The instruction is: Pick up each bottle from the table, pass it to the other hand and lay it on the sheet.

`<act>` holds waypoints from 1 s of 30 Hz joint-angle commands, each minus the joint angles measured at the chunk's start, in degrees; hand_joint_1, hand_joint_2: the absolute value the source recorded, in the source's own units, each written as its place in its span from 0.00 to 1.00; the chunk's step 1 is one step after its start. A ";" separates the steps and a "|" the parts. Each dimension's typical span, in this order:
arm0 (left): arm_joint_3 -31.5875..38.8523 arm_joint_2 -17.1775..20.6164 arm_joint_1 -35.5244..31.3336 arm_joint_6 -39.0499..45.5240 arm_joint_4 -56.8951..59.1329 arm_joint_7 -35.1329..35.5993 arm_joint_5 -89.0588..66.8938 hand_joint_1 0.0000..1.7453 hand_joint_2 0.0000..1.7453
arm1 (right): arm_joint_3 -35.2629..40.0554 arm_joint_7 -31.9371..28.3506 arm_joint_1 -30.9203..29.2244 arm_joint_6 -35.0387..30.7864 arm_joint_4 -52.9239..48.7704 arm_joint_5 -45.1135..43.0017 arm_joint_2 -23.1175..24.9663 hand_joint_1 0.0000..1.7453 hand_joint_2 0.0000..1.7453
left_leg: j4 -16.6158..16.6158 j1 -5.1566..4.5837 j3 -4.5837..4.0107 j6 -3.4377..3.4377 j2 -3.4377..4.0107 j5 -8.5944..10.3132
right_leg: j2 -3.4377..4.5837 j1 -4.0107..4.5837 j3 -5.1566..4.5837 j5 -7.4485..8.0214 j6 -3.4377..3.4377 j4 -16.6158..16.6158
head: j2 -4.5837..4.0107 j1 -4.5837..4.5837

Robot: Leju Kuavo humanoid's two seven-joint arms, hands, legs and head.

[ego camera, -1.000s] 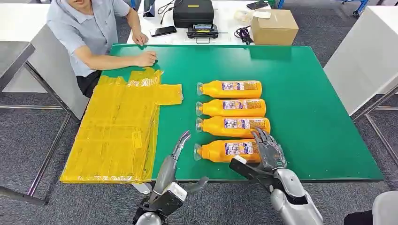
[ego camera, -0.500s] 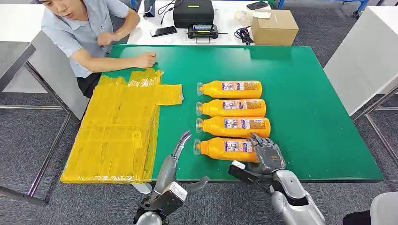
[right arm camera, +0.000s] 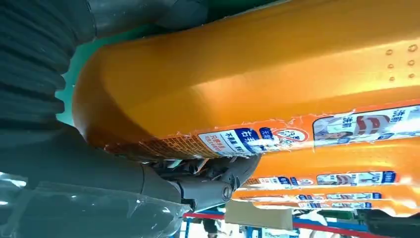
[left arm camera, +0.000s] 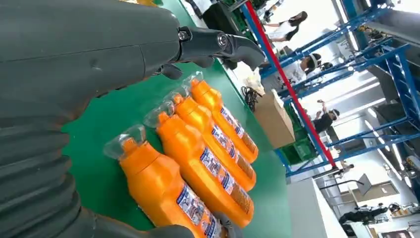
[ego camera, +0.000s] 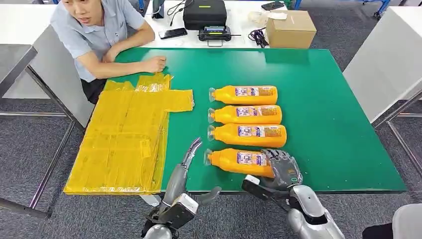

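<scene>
Four orange bottles lie on their sides on the green tabletop [ego camera: 338, 124], in a row one behind the other, with their clear caps pointing toward the yellow sheet [ego camera: 127, 137]. The nearest bottle [ego camera: 239, 162] is a little tilted compared with the three other bottles [ego camera: 246, 114], which lie parallel and close to each other.

The right hand [ego camera: 282, 167] is on the base end of the nearest bottle. Its fingers [ego camera: 278, 158] are curled over the top of the bottle, and in the right wrist view the orange body [right arm camera: 257, 79] sits against the palm with the thumb [right arm camera: 198, 191] under it. The hand grips the bottle, but I cannot tell if the bottle is already off the tabletop or touching it.

The left hand [ego camera: 191, 152] is just beside the cap of the same bottle, between the bottle and the sheet. Its fingers are stretched and apart, and it holds nothing. In the left wrist view the fingers [left arm camera: 218, 44] reach out above the caps of the bottles.

The yellow sheet lies flat on the left part of the tabletop and hangs over its near edge. No bottle is on it. A person [ego camera: 94, 30] sits at the far left corner, with one hand [ego camera: 155, 63] resting on the tabletop near the far end of the sheet. Behind the tabletop stand a cardboard box [ego camera: 291, 29] and a black case [ego camera: 204, 14].
</scene>
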 commanded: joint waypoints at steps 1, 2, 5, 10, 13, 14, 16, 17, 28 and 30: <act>-0.39 0.55 -1.20 0.11 2.66 0.23 -0.03 0.00 1.00 | 0.53 -0.57 0.76 1.43 3.44 -2.29 0.74 1.00 1.00 | -0.05 0.06 0.17 -0.09 -0.04 -0.04 | -0.07 0.07 0.20 -0.05 -0.11 -0.08 | 0.00 0.00; -0.34 0.52 -1.20 0.17 2.70 0.23 0.01 0.00 1.00 | 0.26 -0.64 0.82 1.55 3.65 -2.72 0.83 1.00 1.00 | -0.05 0.12 0.27 -0.15 -0.04 -0.09 | -0.08 0.13 0.32 -0.09 -0.19 -0.11 | 0.00 0.00; 0.40 0.14 -1.13 1.25 2.83 -0.72 0.97 0.00 1.00 | -2.86 -4.12 1.76 4.79 4.69 -10.87 1.87 1.00 1.00 | -0.06 0.10 0.21 -0.11 -0.06 -0.05 | -0.09 0.11 0.26 -0.06 -0.14 -0.11 | 0.00 0.00; 5.11 -1.80 -0.79 -3.76 3.22 -2.80 20.18 0.00 1.00 | -6.80 -9.54 3.95 6.01 0.15 -21.43 3.79 1.00 1.00 | -0.06 0.13 0.36 -0.16 -0.06 -0.10 | -0.13 0.15 0.40 -0.11 -0.19 -0.11 | 0.00 0.00; 6.59 -1.50 0.24 -6.18 2.72 -3.48 28.20 0.00 1.00 | -7.69 -9.67 3.44 5.78 -2.74 -23.67 5.23 1.00 1.00 | -0.02 0.15 0.38 -0.19 0.04 -0.12 | -0.04 0.16 0.38 -0.09 -0.22 -0.05 | 0.00 0.02; 6.68 -1.29 0.55 -6.07 2.39 -4.37 29.25 0.00 1.00 | -7.93 -9.54 3.06 5.79 -2.94 -24.13 5.46 1.00 1.00 | -0.04 0.07 0.37 -0.11 0.11 -0.08 | 0.05 0.08 0.33 -0.03 -0.13 -0.06 | 0.00 0.00; 6.61 -1.19 0.56 -6.07 2.36 -4.44 29.33 0.00 1.00 | -7.99 -9.51 2.90 5.81 -2.96 -24.20 5.45 1.00 1.00 | -0.02 0.14 0.41 -0.20 0.20 -0.14 | 0.11 0.16 0.37 -0.06 -0.24 -0.05 | 0.00 0.00; 6.61 -1.19 0.56 -6.07 2.36 -4.44 29.33 0.00 1.00 | -7.99 -9.51 2.90 5.81 -2.96 -24.20 5.45 1.00 1.00 | -0.03 0.09 0.34 -0.13 0.17 -0.09 | 0.09 0.11 0.31 -0.02 -0.16 -0.05 | 0.00 0.00; 7.13 -0.73 2.99 -4.64 -2.36 -8.89 34.61 0.00 1.00 | -10.04 -11.00 1.59 5.83 -2.90 -28.11 6.67 1.00 1.00 | -0.01 0.09 0.28 -0.16 0.20 -0.13 | 0.15 0.10 0.30 -0.06 -0.20 -0.03 | 0.00 0.00; 7.13 -0.73 2.99 -4.64 -2.36 -8.89 34.61 0.00 1.00 | -10.04 -11.00 1.59 5.83 -2.90 -28.11 6.67 1.00 1.00 | -0.01 0.05 0.18 -0.12 0.14 -0.08 | 0.10 0.06 0.19 -0.04 -0.15 -0.01 | 0.00 0.00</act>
